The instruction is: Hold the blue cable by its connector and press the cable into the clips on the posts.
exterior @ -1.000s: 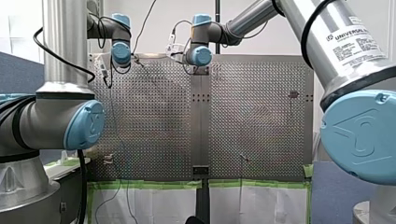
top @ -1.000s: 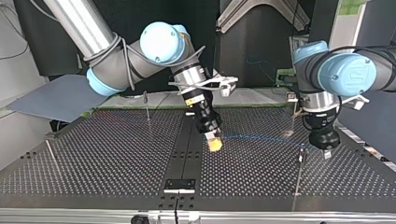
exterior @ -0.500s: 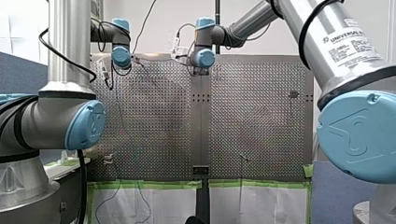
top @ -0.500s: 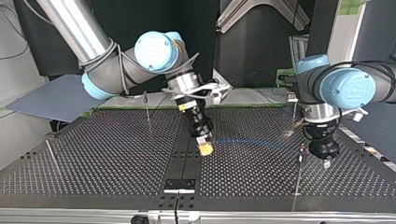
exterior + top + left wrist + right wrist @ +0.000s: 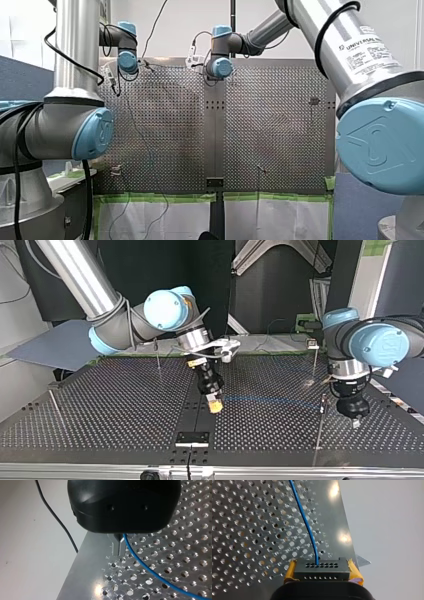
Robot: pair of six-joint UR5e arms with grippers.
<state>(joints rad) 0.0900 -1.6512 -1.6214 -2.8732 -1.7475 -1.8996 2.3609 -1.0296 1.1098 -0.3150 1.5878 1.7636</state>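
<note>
Right end effector (image 5: 215, 405), gripping connector (image 5: 322, 569), slid top-view left over perforated table (image 5: 100, 410).

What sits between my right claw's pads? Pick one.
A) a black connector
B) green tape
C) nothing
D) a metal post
A: the right wrist view shows the black connector between the right claw's yellow pads, the blue cable leaving it.

Front view: camera behind and above the arms (image 5: 75, 60), facing across the perforated table (image 5: 165, 125). Top view: camera at the opposite edge, high above the table, facing the arms (sides appear crossed). Wrist views: mounted on each arm, very close to the table surface. Both wrist views and the top view share the blue cable (image 5: 316, 558).
</note>
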